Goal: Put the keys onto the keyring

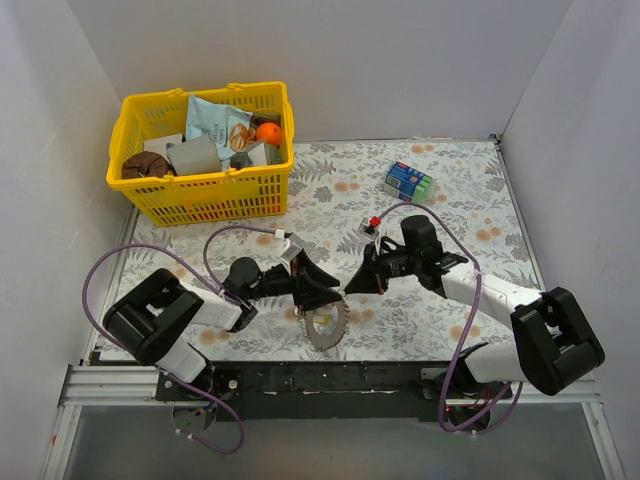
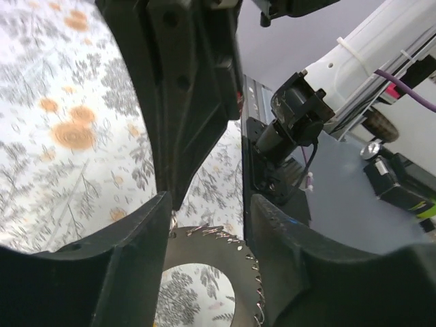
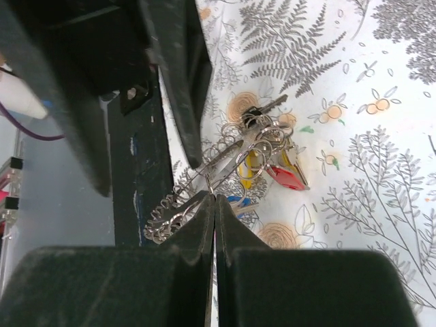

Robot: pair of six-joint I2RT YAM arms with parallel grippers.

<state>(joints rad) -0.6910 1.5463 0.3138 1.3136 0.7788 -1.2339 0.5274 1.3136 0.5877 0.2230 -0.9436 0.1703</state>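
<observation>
The keyring (image 1: 338,328), a wide flat hoop with a coiled edge, hangs from my right gripper's tips above the mat. In the left wrist view the keyring (image 2: 235,255) spans the gap between my left gripper's (image 2: 208,228) fingers, touching neither. In the top view the left gripper (image 1: 322,298) sits over the hoop. The keys (image 3: 276,167), with yellow, red and blue heads on small rings, lie bunched against the hoop's coiled edge (image 3: 167,216). My right gripper (image 3: 214,197) is shut, pinching a thin metal piece of the key bunch at its tips. From above, the right gripper (image 1: 352,284) is just right of the left one.
A yellow basket (image 1: 200,200) with packets and food items stands at the back left. A blue-green packet (image 1: 408,181) lies at the back right. The black front rail (image 1: 330,378) runs just in front of the keyring. White walls close in both sides.
</observation>
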